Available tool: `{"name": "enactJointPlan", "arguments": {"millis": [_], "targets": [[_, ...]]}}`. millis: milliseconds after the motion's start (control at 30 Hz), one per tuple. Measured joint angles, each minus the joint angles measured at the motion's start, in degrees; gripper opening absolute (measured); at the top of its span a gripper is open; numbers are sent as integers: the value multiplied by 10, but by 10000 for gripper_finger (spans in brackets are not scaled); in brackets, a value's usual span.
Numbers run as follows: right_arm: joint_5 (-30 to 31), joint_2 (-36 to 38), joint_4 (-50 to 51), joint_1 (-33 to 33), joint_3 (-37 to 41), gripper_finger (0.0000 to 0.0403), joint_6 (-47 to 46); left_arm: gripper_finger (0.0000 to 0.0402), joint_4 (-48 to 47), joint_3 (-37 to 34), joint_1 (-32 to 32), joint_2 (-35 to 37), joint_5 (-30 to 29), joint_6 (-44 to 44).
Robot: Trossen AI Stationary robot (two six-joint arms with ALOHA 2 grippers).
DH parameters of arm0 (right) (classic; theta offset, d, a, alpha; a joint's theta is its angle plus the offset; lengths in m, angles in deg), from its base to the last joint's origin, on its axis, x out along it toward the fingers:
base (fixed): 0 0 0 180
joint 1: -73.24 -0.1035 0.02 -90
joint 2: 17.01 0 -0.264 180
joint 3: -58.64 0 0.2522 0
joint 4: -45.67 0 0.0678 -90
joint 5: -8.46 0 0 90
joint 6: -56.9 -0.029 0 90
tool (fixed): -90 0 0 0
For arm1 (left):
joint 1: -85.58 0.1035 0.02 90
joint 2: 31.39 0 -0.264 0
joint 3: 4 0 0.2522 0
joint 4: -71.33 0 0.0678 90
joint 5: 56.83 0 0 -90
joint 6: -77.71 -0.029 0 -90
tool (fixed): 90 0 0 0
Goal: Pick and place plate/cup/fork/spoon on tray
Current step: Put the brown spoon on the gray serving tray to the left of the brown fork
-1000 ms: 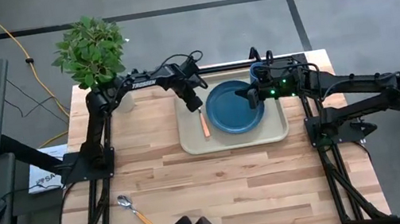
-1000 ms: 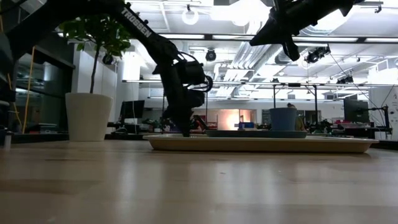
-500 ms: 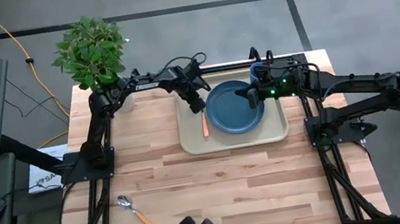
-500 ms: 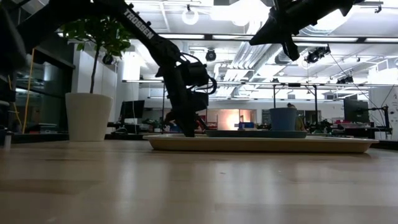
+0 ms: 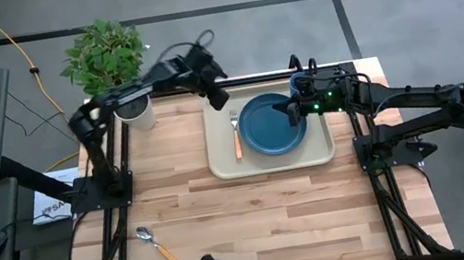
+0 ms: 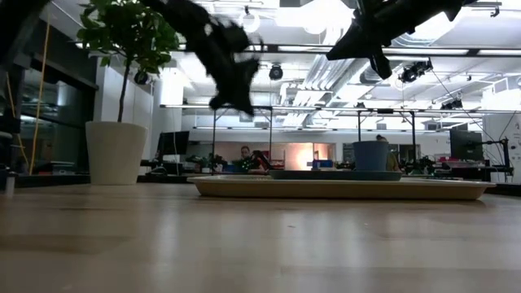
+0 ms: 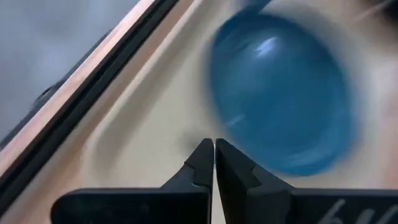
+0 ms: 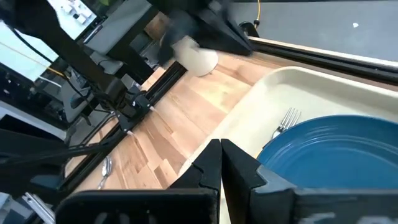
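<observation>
- Tray (image 5: 225,166) sits at about 12 o'clock on the wooden table (image 5: 256,220), cream-coloured, with its raised rim showing all round.
- Plate (image 5: 272,124), dark blue, lies inside the tray, filling its middle.
- Fork (image 5: 235,134) lies flat on the tray floor just beside the plate at the plate's 9 o'clock, tines toward 12 o'clock, orange handle toward 6 o'clock; nothing grips it.
- Cup (image 5: 299,81), light blue, stands upright in the tray's 1 o'clock corner, partly hidden under the right arm in the high view; the low view shows it standing on the tray behind the plate.
- Spoon (image 5: 157,245) lies on the bare table at about 7 o'clock, well apart from the tray, bowl toward 10 o'clock.
- Left gripper (image 5: 217,101) is raised over the tray's 11 o'clock corner, clear of the fork; its wrist view shows the two fingers pressed together on nothing.
- Right gripper (image 5: 290,112) hovers above the plate's 2 o'clock rim; its wrist view shows the fingers closed tip to tip, holding nothing.
- Potted plant (image 5: 107,61) in a white pot stands at the table's 10 o'clock corner.
</observation>
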Motion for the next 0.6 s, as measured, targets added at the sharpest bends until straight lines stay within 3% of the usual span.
{"name": "enactJointPlan", "arguments": {"millis": [167,367,500,600], "targets": [[-7,0,3,0,0,0,25,0,121,-51,-36,119,81,63],[-15,2,4,0,0,0,65,0,341,-191,-130,263,79,164],[-15,2,3,0,0,0,82,0,487,-294,-211,342,8,212],[-25,2,-2,0,0,0,96,0,538,-350,-254,389,-64,224]]}}
